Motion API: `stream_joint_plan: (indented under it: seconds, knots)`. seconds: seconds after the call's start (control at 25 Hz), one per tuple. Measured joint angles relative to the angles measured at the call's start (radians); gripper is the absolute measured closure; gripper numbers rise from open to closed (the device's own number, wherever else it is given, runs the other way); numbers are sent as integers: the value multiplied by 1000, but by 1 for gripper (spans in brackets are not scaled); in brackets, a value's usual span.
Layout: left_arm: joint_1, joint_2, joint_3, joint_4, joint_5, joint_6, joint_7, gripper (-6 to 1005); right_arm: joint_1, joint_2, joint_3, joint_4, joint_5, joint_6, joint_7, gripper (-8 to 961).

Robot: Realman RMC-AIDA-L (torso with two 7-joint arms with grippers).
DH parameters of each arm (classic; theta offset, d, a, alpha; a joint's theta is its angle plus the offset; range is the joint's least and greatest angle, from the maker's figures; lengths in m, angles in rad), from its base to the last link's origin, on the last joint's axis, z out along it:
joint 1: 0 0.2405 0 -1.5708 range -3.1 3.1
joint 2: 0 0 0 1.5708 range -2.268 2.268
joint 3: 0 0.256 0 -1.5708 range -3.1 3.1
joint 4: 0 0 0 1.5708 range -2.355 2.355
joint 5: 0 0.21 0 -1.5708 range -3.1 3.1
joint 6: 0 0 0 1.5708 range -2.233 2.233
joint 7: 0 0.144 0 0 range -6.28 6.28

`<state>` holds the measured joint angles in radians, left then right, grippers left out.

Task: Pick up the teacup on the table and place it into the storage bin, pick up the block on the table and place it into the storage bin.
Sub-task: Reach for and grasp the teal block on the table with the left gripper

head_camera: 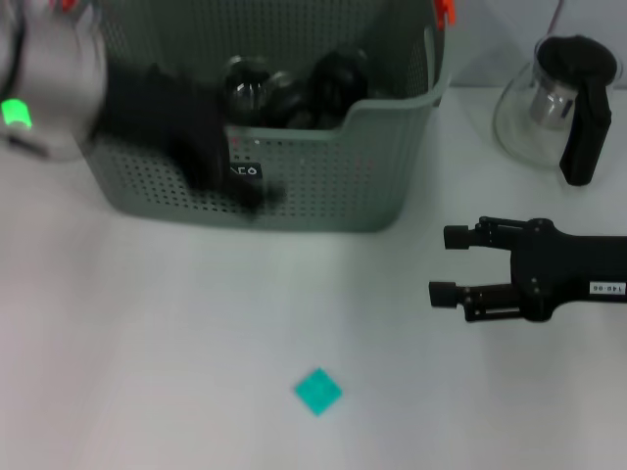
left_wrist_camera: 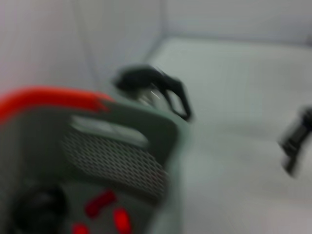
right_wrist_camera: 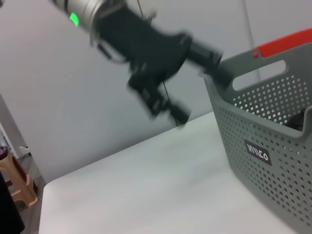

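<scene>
The storage bin (head_camera: 323, 186) stands at the back of the table, grey-green with perforated walls and a black label (right_wrist_camera: 257, 152). Dark rounded things (head_camera: 338, 78) lie inside it; I cannot tell whether one is the teacup. The block (head_camera: 317, 391), small and teal, lies flat on the table near the front, well apart from both grippers. My left gripper (head_camera: 245, 191) is a dark motion blur in front of the bin's front wall, and it hangs in the air beside the bin (right_wrist_camera: 165, 105). My right gripper (head_camera: 441, 264) hovers open and empty to the bin's right.
A glass teapot (head_camera: 558, 103) with a black handle stands at the back right, behind my right arm. The bin's rim carries orange clips (head_camera: 446, 10). White tabletop (head_camera: 147, 343) lies around the block.
</scene>
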<state>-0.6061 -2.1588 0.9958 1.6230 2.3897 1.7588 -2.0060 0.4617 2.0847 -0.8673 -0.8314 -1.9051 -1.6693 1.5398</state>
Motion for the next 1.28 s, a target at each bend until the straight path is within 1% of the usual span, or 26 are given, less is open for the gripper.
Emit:
stream_joint_plan:
  seconds: [0.08, 0.12, 0.2, 0.36, 0.44, 0.56, 0.68, 0.8, 0.88, 0.96, 1.04, 1.28]
  knots:
    - [28, -11, 70, 8, 39, 3, -15, 67, 2, 0, 3, 2, 0, 3, 2, 26]
    - [40, -16, 124, 8, 74, 4, -34, 69, 3, 0, 5, 2, 0, 4, 3, 26]
    - [45, -17, 197, -6, 125, 3, -77, 72, 6, 0, 8, 2, 0, 6, 5, 26]
    - [20, -18, 310, -51, 183, 8, -188, 78, 10, 0, 11, 3, 0, 15, 6, 26]
    - [8, -18, 367, -55, 188, 18, -251, 81, 12, 0, 12, 3, 0, 19, 6, 26]
    - [-16, -19, 489, -61, 191, 34, -370, 85, 18, 0, 12, 3, 0, 23, 6, 26]
    - [-43, -20, 573, -85, 196, 23, -456, 90, 23, -4, 13, 3, 0, 26, 5, 26]
    - [-60, -20, 616, -120, 202, -9, -523, 94, 27, -8, 13, 3, 2, 29, 1, 26]
    - [-63, -19, 622, -128, 202, -17, -540, 97, 30, -11, 13, 3, 4, 30, 2, 26]
    - [-71, -19, 663, -165, 194, -55, -616, 100, 32, -13, 13, 3, 4, 31, 4, 26]
    - [-73, -19, 680, -177, 193, -70, -636, 104, 34, -14, 13, 3, 4, 31, 4, 26]
    - [-79, -19, 773, -242, 192, -138, -693, 113, 38, -16, 14, 3, 1, 34, 1, 26]
